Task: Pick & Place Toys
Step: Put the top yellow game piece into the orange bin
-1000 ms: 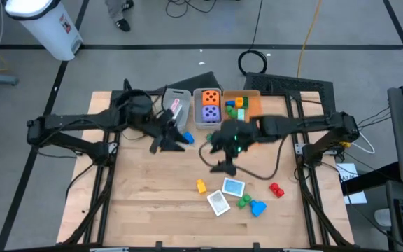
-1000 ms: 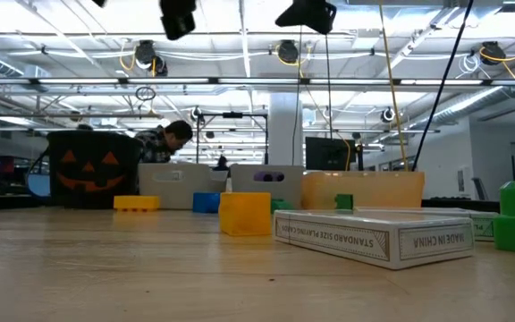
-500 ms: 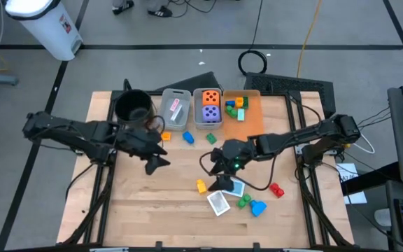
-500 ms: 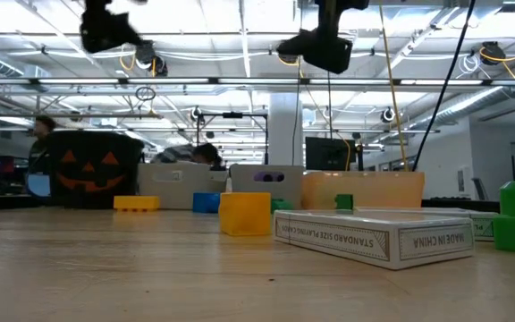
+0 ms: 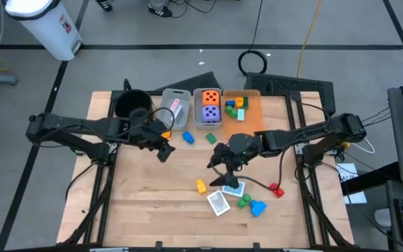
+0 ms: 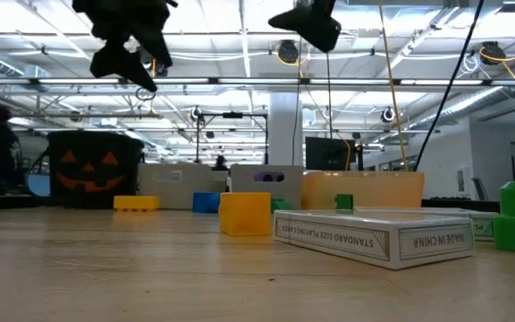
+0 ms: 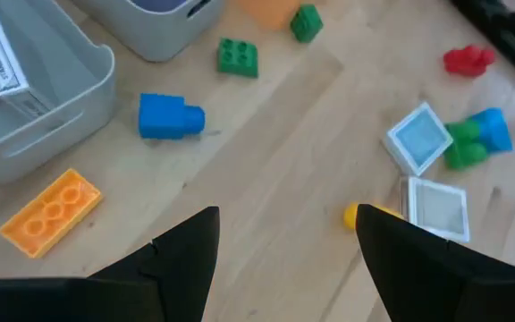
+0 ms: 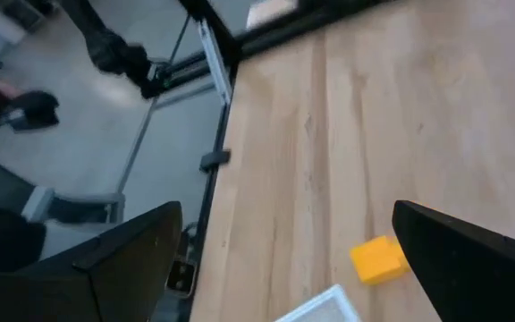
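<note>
Wooden table (image 5: 145,196) scene: right hand (image 5: 221,176), fingers spread and empty, hovers above the yellow block (image 5: 201,186); left hand (image 5: 164,150), fingers apart, hangs near the blue block (image 5: 187,137).

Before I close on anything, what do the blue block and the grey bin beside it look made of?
Blue block: likely hard moulded plastic, glossy, with a rounded stud at one end. Grey bin: probably plastic too, smooth matte walls with a rolled rim.
</note>
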Available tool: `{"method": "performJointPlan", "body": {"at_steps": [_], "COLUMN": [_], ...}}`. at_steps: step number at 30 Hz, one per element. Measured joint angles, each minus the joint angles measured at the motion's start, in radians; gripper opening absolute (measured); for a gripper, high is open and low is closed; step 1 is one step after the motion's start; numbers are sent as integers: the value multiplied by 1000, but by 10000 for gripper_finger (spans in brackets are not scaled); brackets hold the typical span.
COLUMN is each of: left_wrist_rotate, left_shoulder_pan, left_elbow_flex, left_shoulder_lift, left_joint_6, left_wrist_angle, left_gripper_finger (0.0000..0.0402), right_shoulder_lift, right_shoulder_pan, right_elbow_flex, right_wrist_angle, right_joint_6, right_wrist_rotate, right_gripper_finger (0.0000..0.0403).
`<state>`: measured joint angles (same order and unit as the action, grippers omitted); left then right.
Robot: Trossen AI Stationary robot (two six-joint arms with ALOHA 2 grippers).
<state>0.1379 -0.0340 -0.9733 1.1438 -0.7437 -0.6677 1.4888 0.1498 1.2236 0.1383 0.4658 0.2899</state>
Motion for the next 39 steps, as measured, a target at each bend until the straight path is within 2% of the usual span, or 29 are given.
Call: {"method": "performJointPlan", "body": {"at_steps": [6, 25, 39], "left_wrist_rotate": [-61, -65, -64], "left_shoulder_pan": [14, 11, 11], "left_elbow_flex": [0, 0, 0], "left_shoulder_lift": [9, 9, 9], "left_joint_6": [12, 170, 166], "left_wrist_angle": [134, 463, 573], "left_gripper_finger": [271, 271, 271], "right_shoulder_lift": [-51, -87, -87], "right_shoulder_pan": [-20, -24, -24], "right_elbow_flex": [0, 0, 0], "right_wrist_angle": [4, 24, 27], "right_joint_6": [-20, -89, -89], "right_wrist_rotate": [-4, -4, -4], "right_gripper_finger": [396, 396, 396]}}
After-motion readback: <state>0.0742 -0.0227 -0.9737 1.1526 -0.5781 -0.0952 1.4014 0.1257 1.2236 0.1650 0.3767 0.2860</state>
